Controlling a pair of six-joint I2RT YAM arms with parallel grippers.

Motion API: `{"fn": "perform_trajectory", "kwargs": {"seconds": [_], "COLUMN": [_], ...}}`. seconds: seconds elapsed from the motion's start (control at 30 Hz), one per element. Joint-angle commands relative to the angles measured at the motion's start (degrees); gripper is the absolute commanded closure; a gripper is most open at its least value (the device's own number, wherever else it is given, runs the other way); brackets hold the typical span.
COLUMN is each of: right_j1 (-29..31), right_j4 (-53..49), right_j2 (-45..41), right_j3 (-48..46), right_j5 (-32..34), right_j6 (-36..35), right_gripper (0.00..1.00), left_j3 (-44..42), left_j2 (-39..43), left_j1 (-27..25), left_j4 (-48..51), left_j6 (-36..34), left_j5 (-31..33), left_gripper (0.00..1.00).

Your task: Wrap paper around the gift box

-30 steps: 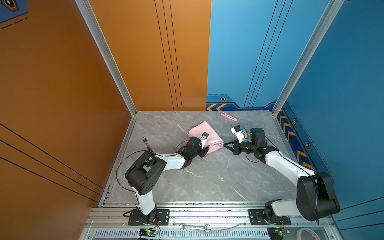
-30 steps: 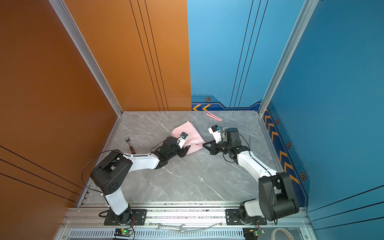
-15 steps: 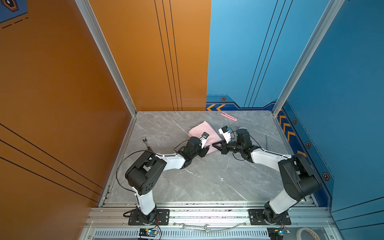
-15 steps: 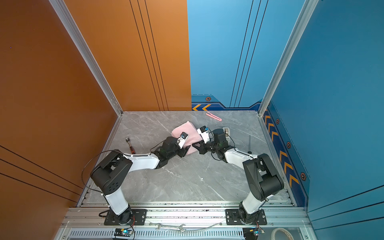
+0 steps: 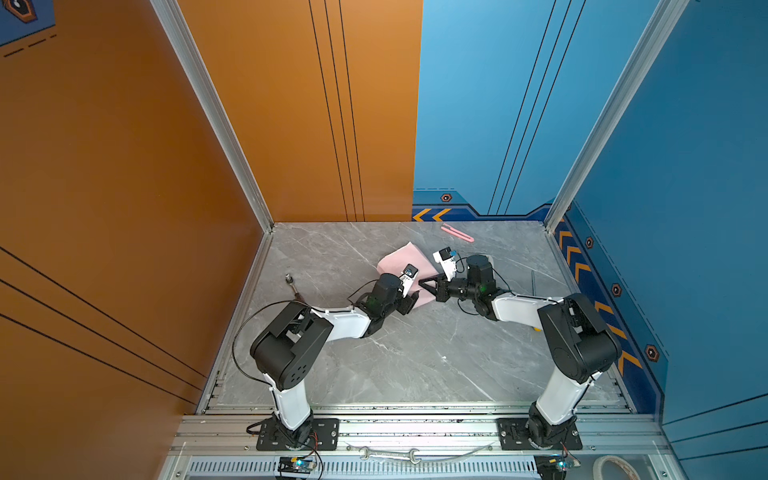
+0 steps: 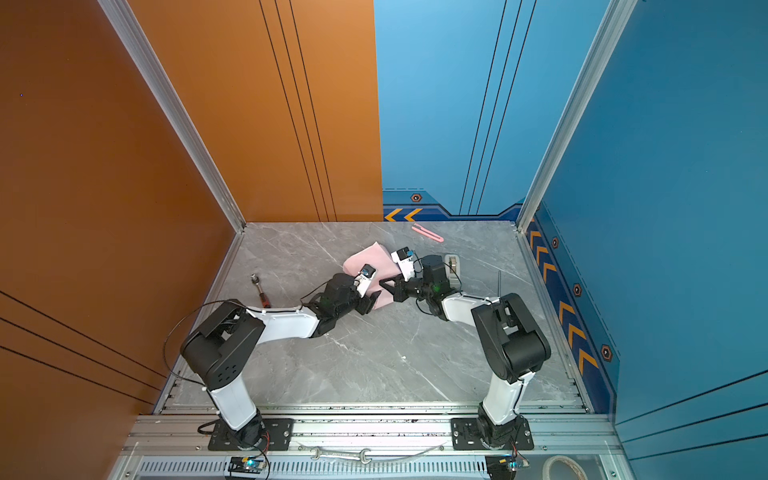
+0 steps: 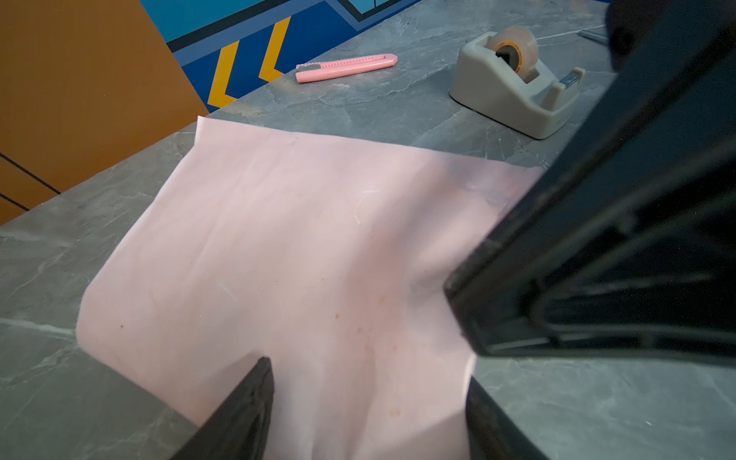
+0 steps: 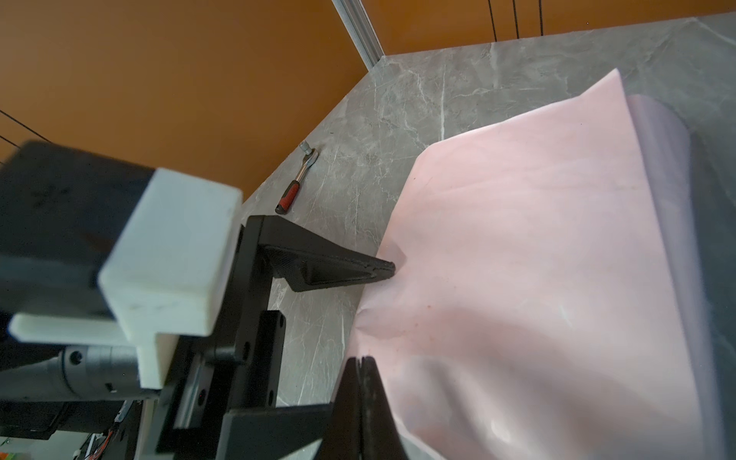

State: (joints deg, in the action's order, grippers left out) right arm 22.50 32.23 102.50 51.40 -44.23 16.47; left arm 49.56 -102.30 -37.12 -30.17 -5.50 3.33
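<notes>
Paper (image 7: 298,247) looks thin, floppy, so pinch a corner lightly; R tool (image 8: 360,370) jaws together at its edge, L tool (image 7: 366,372) jaws apart astride it, grip unclear.

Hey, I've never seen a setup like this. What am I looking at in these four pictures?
Robot arms, left and right, stand at a grey table. Two pictures look down from above; two come from cameras on the arms' wrists. On the table lie a pink paper sheet, a pink cutter, a tape dispenser and a ratchet. The left claw is open, paper between its fingers. The right claw is shut, its tip against the paper; whether it pinches the sheet is unclear. No gift box shows.
</notes>
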Motion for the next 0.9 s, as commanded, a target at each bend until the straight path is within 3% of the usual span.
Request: {"fn": "perform_trajectory", "kwargs": {"seconds": [0.0, 0.87], "right_j1": [-0.3, -3.2], "right_j4": [3.3, 2.8], "right_j2": [1.9, 7.9], "right_j3": [2.3, 6.7], "right_j5": [-1.6, -1.7], "right_j6": [1.5, 3.6], "right_gripper": [1.00, 1.00], "left_j3": [-0.9, -0.6], "left_j2": [0.7, 0.7], "left_j1": [0.8, 0.8], "left_j4": [3.5, 3.6], "left_j6": [0.5, 0.4], "left_j5": [-0.5, -0.3], "left_gripper": [0.33, 0.33]}}
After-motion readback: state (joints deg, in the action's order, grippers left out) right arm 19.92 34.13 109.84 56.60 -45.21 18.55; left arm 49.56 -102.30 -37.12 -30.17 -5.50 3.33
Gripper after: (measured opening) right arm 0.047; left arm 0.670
